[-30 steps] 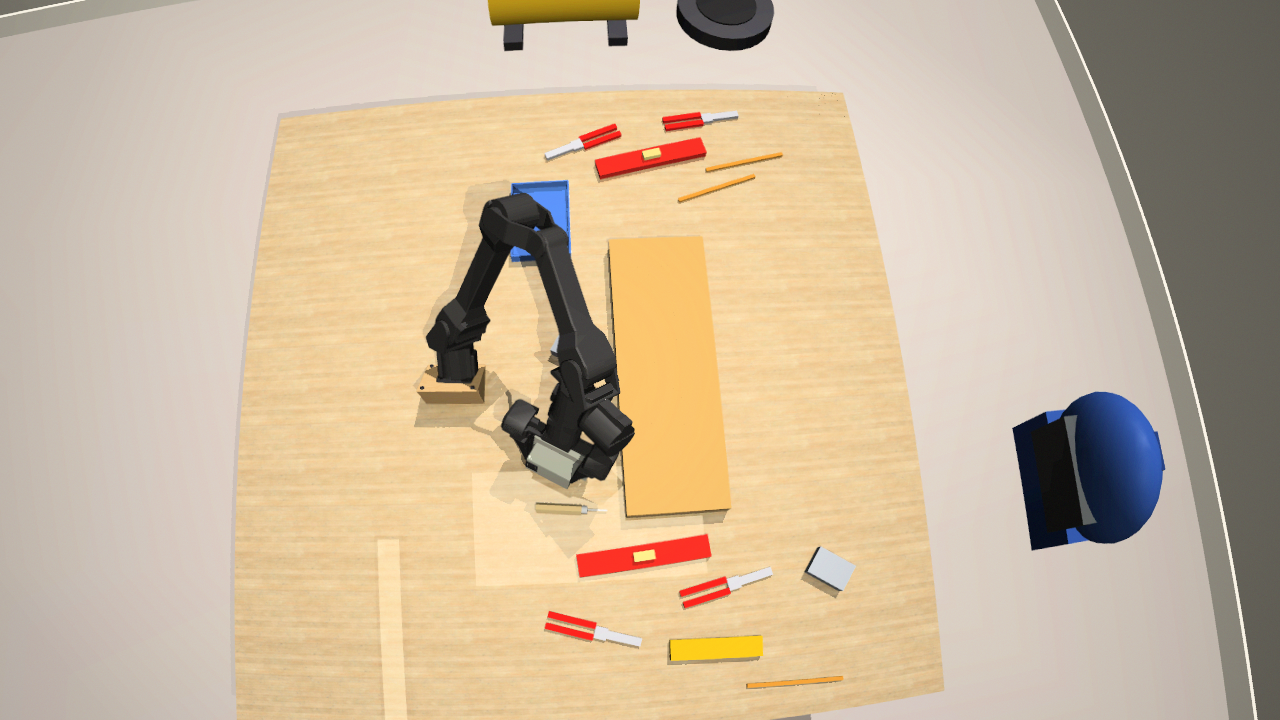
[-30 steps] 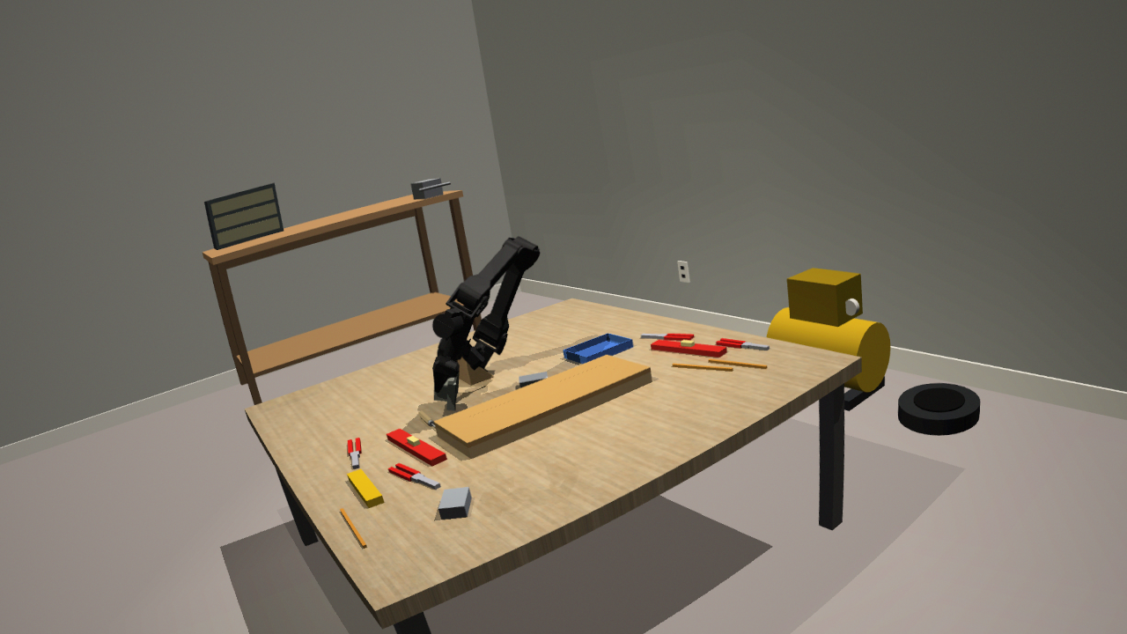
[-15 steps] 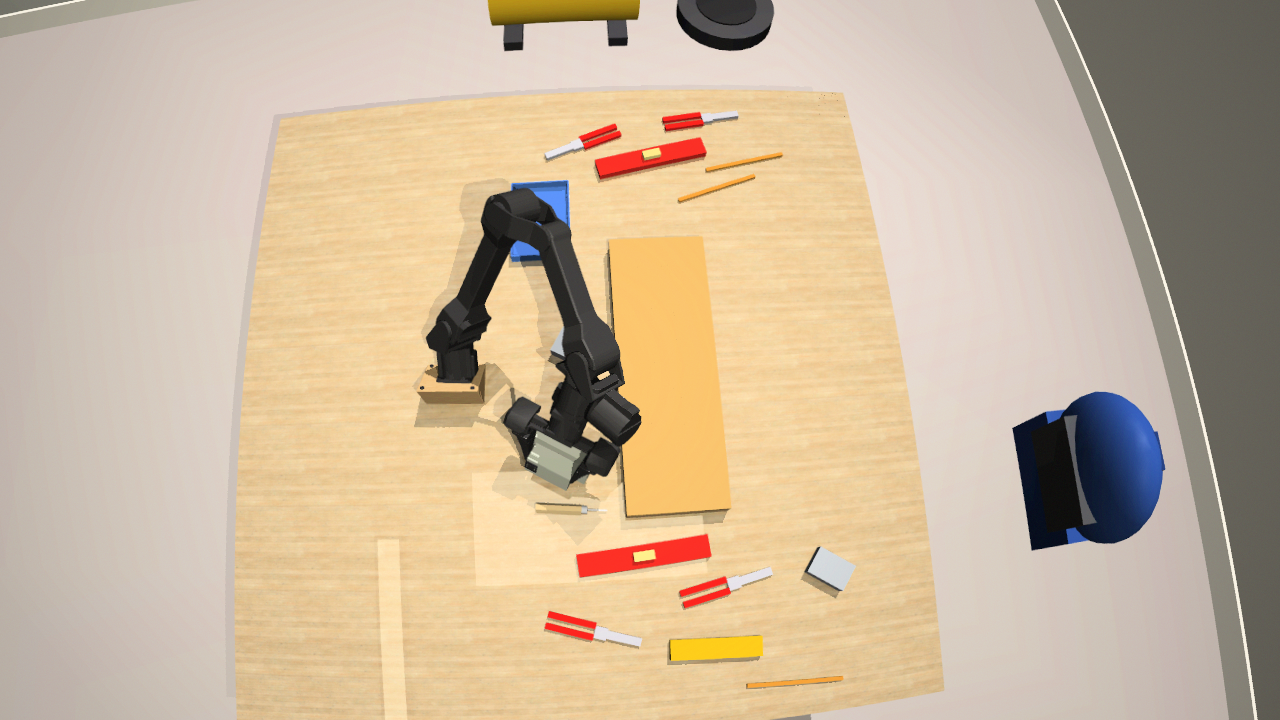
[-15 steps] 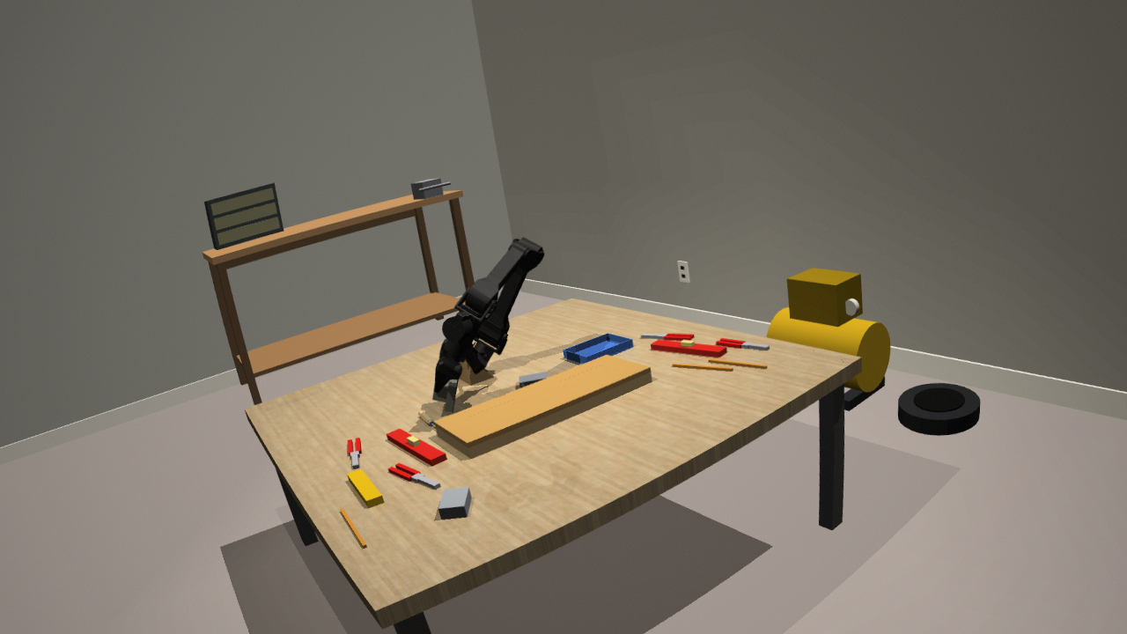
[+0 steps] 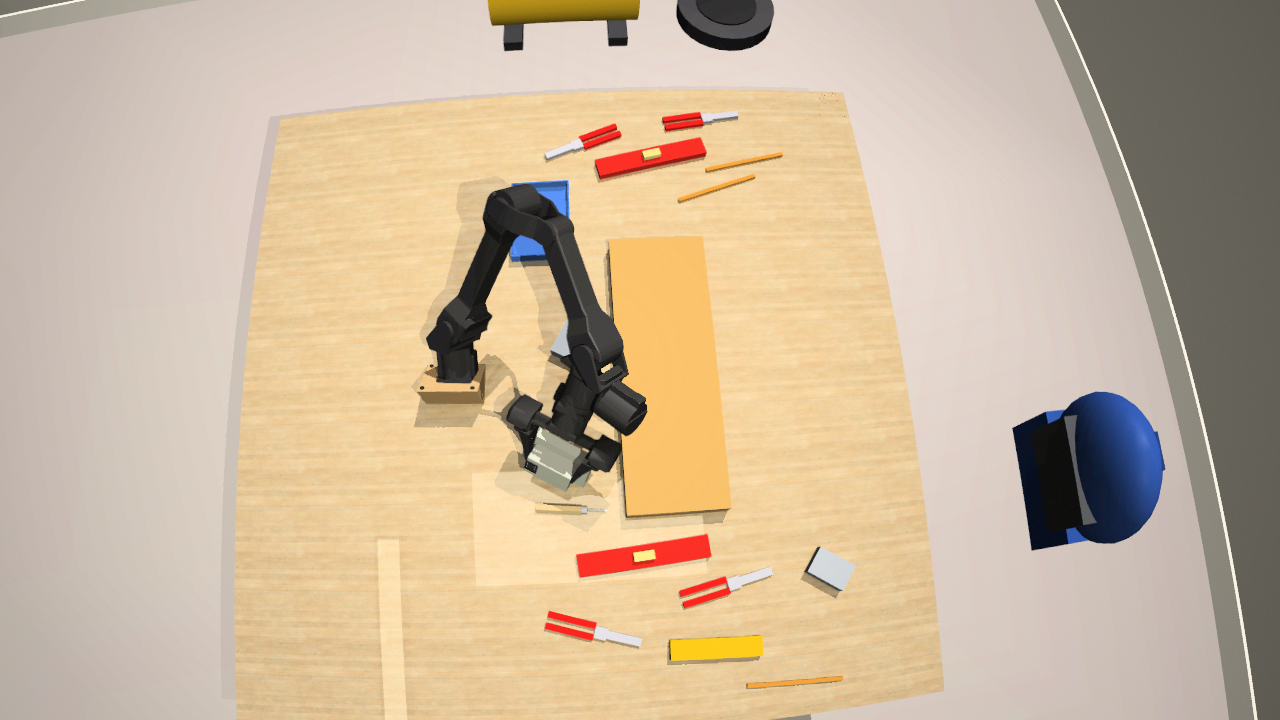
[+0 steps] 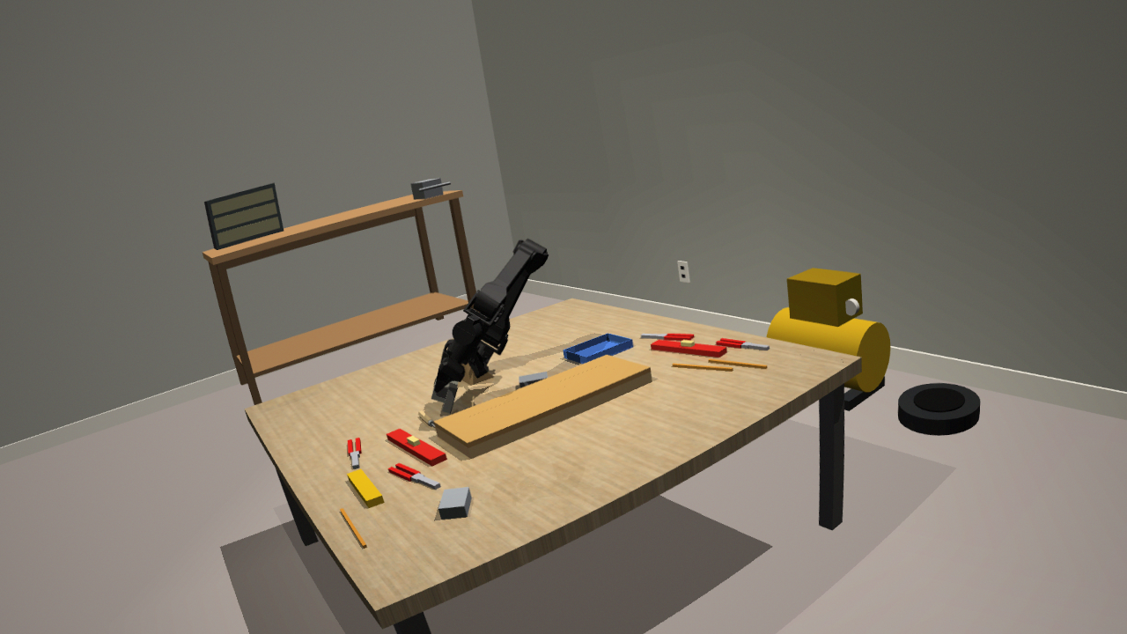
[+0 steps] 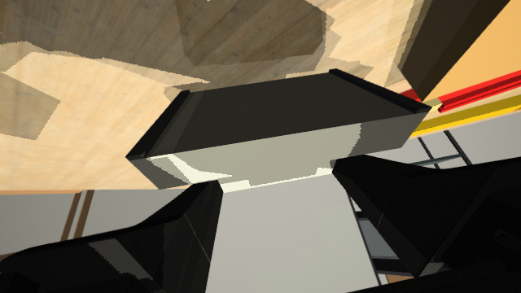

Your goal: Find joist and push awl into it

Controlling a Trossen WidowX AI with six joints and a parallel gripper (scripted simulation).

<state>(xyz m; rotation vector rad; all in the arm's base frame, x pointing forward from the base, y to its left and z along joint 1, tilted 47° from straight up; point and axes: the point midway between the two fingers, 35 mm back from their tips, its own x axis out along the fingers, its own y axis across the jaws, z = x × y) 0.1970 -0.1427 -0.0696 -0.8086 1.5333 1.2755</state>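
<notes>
Jaws clamped on the stud finder, near one end of the panel

The wooden tabletop (image 5: pixel 313 313) (image 6: pixel 551 489) (image 7: pixel 102 122) carries everything here. On it lies the long tan floor panel (image 5: pixel 666 376) (image 6: pixel 543 401) (image 7: pixel 480 53). The black arm (image 5: pixel 577 277) (image 6: pixel 511 276) is bent sharply, its jaws shut around the stud finder (image 5: pixel 556 458) (image 6: pixel 447 396) (image 7: pixel 264 110), a grey box with dark edge strips, held tilted beside the panel, outside the tray.

The blue tray (image 5: pixel 553 197) (image 6: pixel 599 347) sits near the panel's other end, partly hidden by the arm from above. One red level (image 5: pixel 617 562) (image 6: pixel 417 447) (image 7: pixel 480 87) lies near the panel; another (image 5: pixel 626 162) (image 6: pixel 685 348) lies beyond the tray. Past the nearer level is a yellow bar (image 5: pixel 716 648) (image 6: pixel 364 487) (image 7: pixel 468 118).

A grey block (image 5: pixel 829 568) (image 6: pixel 454 502) rests well apart from the panel; a second (image 5: pixel 561 344) (image 6: pixel 533 379) is partly covered by the arm in the top view. Smallest of the task's things, the awl (image 5: pixel 559 508) (image 6: pixel 425 419) lies flat between the stud finder and the nearer level, tip towards the panel.
</notes>
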